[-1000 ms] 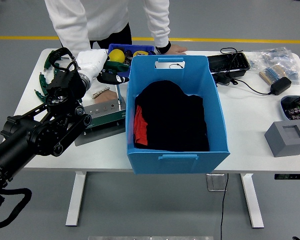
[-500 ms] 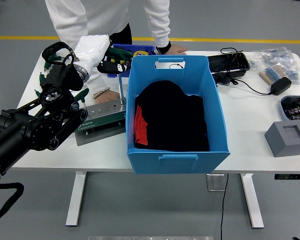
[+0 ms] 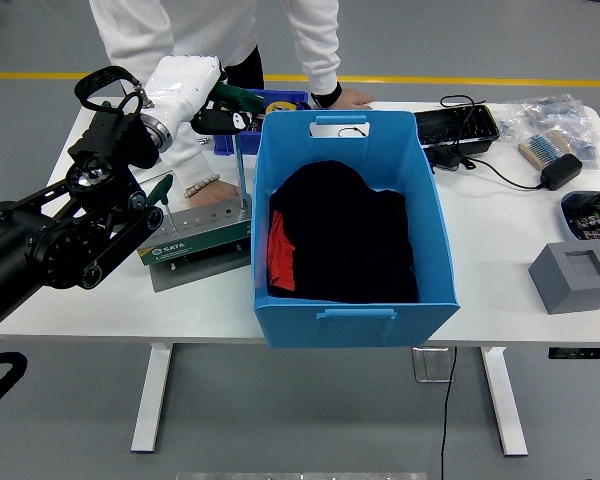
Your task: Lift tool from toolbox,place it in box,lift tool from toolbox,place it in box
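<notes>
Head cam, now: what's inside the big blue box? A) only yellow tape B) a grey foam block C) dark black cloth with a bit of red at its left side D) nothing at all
C: the blue box holds a black cloth with a red piece showing along its left edge; the grey foam block sits outside it, on the table to the right.

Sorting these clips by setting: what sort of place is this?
Probably a robotics lab or workshop floor: a height-adjustable white table on grey flooring with a yellow floor line, hand tools in a small blue toolbox, and cabled electronics lying about.
</notes>
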